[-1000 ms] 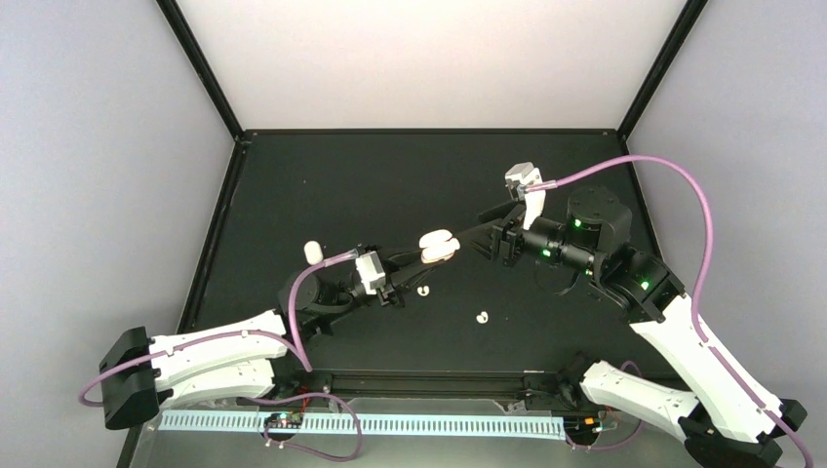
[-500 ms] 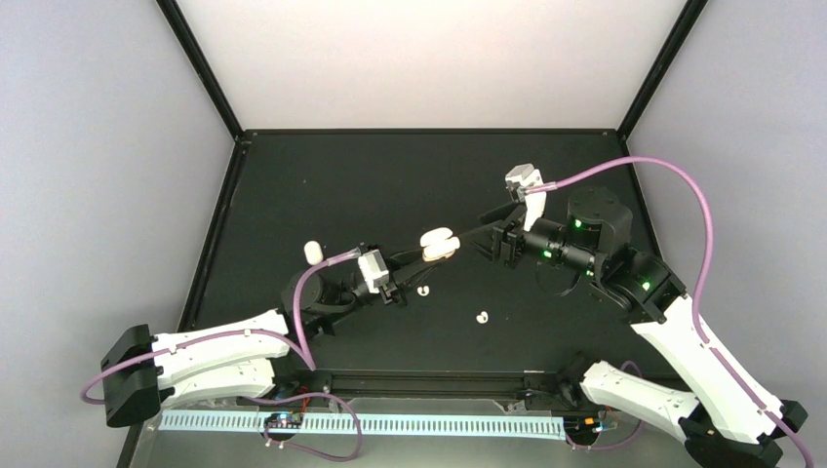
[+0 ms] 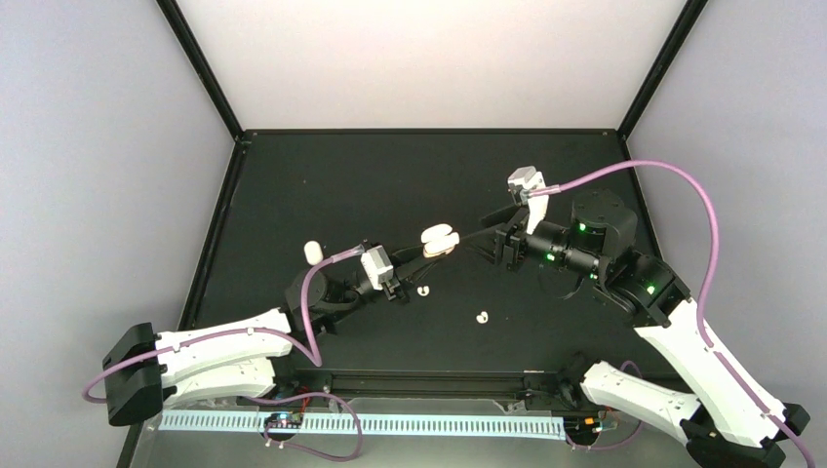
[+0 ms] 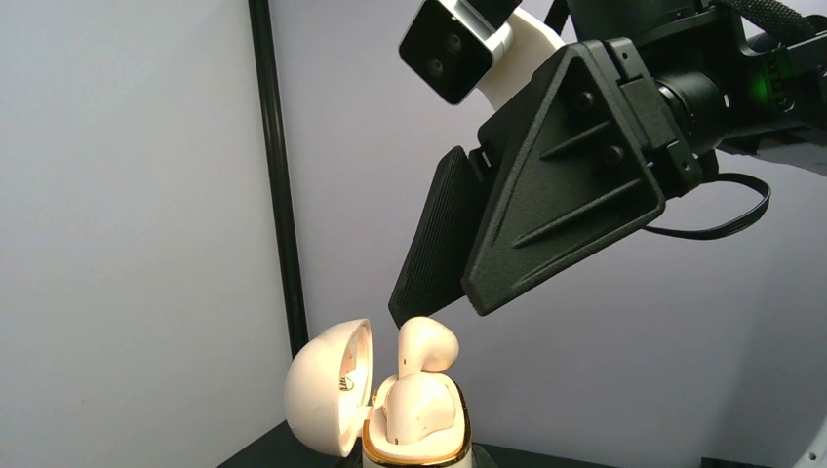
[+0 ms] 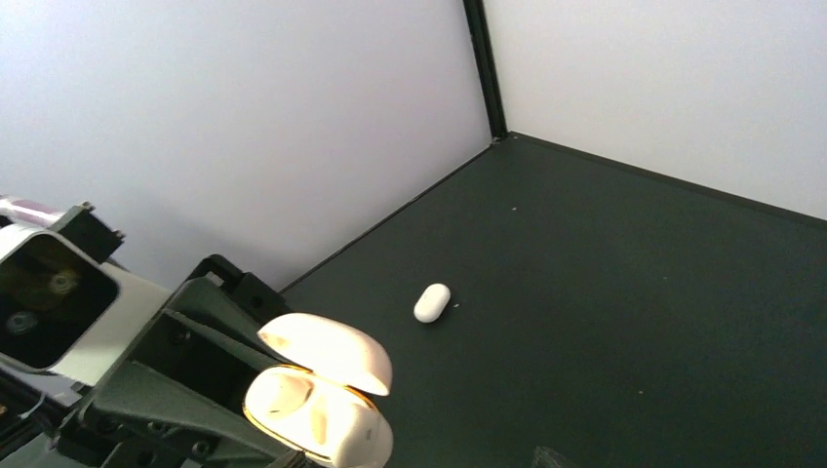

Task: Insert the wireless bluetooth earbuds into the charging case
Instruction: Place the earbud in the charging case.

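From above, your left gripper [image 3: 426, 251] was clamped on the open cream clamshell charging case [image 3: 439, 239] near the middle of the black table [image 3: 322, 185], its fingertips mostly lost beneath the case. Your right gripper [image 3: 478, 234] met it from the right with its black fingers partway apart; at that size nothing could be made out between them. Two tiny white earbuds lay loose on the table, one [image 3: 422, 290] just in front of the case and one [image 3: 482, 317] further right. A white capsule-shaped object [image 3: 312, 252] lay well off to the left. In your left wrist view the case's bottom was cut off by the frame. Its lid [image 4: 327, 400] stood open to the left, and one cream bean-shaped earbud [image 4: 414, 409] sat in the gold-rimmed base. Another [image 4: 426, 343] stood upright just under the right fingertips, and you could not tell whether they touched it. In your right wrist view its own fingers were barely visible. The case sat at the bottom left, partly cropped, between the left fingers.
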